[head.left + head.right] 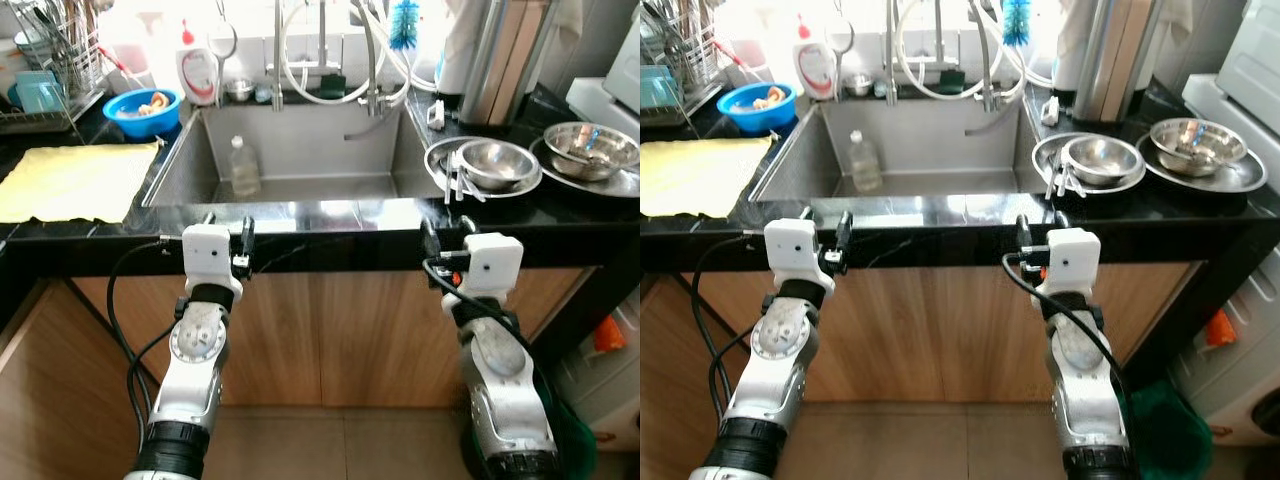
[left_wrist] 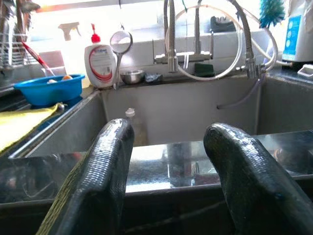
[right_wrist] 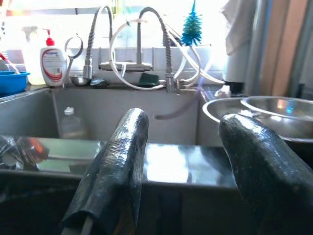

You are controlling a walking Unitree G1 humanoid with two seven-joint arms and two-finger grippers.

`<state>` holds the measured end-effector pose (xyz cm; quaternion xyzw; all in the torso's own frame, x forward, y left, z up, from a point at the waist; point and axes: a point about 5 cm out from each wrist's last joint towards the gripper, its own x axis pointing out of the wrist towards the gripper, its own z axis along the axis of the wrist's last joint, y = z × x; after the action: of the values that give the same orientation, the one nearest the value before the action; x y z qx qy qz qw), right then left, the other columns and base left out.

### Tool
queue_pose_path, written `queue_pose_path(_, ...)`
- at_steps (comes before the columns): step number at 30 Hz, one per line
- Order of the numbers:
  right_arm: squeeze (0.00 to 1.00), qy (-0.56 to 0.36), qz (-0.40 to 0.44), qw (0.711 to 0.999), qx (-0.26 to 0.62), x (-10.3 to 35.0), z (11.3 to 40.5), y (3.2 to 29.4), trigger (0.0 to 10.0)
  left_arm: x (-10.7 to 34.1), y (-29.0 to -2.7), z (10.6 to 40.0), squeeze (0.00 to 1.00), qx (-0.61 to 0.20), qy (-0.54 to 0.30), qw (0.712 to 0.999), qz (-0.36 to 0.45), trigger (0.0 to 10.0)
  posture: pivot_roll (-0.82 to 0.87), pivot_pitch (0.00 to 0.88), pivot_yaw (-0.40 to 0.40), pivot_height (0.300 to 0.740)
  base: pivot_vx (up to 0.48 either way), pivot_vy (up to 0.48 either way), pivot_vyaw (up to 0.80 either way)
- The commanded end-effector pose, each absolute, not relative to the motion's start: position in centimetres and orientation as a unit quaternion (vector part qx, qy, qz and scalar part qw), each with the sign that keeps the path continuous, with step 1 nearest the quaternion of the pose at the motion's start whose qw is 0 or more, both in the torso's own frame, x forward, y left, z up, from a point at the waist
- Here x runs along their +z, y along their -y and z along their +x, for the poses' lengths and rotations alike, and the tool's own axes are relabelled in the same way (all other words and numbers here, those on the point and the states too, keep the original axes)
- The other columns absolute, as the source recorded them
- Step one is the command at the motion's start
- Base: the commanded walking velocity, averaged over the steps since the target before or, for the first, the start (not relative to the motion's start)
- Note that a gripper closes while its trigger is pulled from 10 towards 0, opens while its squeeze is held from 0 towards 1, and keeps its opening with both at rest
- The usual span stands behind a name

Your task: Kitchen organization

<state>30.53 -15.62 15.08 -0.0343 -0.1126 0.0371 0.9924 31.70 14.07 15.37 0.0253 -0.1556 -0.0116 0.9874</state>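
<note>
Facing: sink [image 1: 190, 160], bottle [image 1: 243, 166] inside, bowls [image 1: 497, 163] at right untouched.
Fingers: both my grippers released, empty.
Progress: barely begun.

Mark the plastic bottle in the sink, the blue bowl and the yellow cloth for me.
plastic bottle [image 1: 243, 168], left eye view, on its clear body.
blue bowl [image 1: 125, 105], left eye view, on its near rim.
yellow cloth [image 1: 70, 180], left eye view, mid-cloth.
</note>
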Motion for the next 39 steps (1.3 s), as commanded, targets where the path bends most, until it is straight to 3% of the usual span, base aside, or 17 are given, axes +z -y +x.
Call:
queue_pose_path(1,0.0,0.112,-0.033,0.993,0.036,15.2,30.4,15.8,10.0,14.9,-13.9,31.8,0.0,-0.013,0.148,0.989,0.019,10.0,-0.19,0.0,0.04,0.74,0.259,0.0,0.0)
queue_pose_path(25,0.0,0.14,-0.046,0.988,0.055,16.5,30.2,14.9,10.0,15.6,-14.7,32.0,0.0,0.011,0.171,0.985,0.003,10.0,-0.19,0.0,0.041,0.74,0.021,0.0,0.0)
queue_pose_path(39,0.0,0.207,-0.067,0.974,0.063,20.2,30.7,14.5,10.0,17.5,-14.0,32.3,0.0,0.006,0.214,0.977,0.002,10.0,-0.2,0.0,0.034,0.74,0.25,0.0,0.0)
